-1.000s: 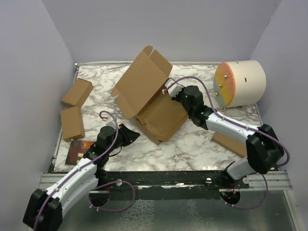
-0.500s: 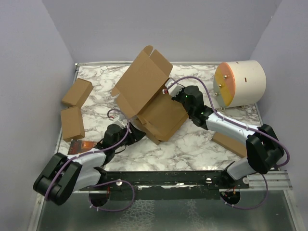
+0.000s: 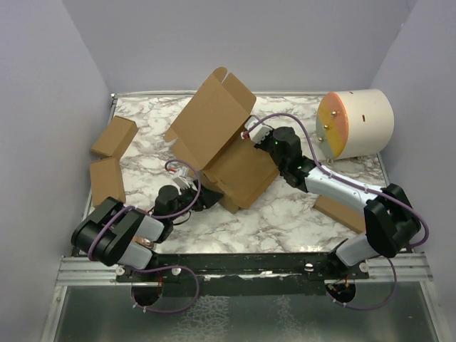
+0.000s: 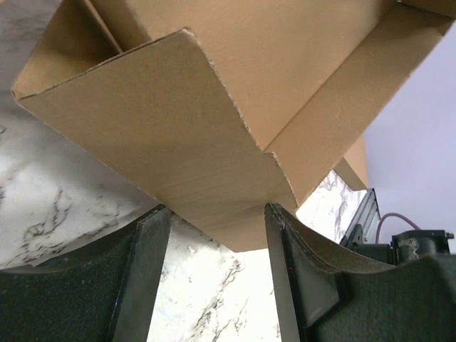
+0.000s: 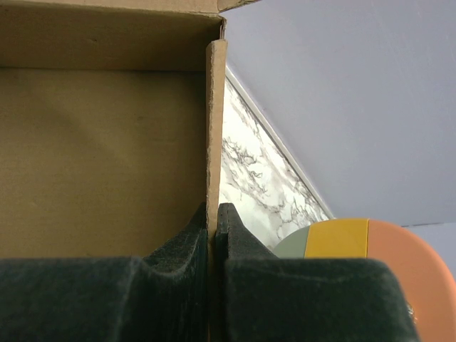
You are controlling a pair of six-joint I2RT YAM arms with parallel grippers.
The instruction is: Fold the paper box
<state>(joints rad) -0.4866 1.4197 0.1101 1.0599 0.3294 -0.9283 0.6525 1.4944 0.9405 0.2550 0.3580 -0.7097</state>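
The paper box (image 3: pixel 228 153) sits mid-table with its lid tilted up toward the back left. My right gripper (image 3: pixel 251 135) is at its far right edge. In the right wrist view it (image 5: pixel 214 210) is shut on the thin cardboard wall (image 5: pixel 216 128), with the box's inside (image 5: pixel 107 142) to the left. My left gripper (image 3: pixel 203 198) lies low at the box's near left corner. In the left wrist view it (image 4: pixel 217 214) stands open, and the tip of a box flap (image 4: pixel 214 142) hangs between the two fingertips without being pinched.
Two small brown boxes (image 3: pixel 114 137) (image 3: pixel 107 182) lie at the left edge, with a dark reddish flat item (image 3: pixel 114 222) in front of them. A cream cylinder with an orange end (image 3: pixel 355 123) stands back right. A flat cardboard piece (image 3: pixel 338 212) lies under the right arm.
The left arm has dropped low and reached forward to the box's near corner, and its gripper has opened. The right gripper and the box have stayed put.
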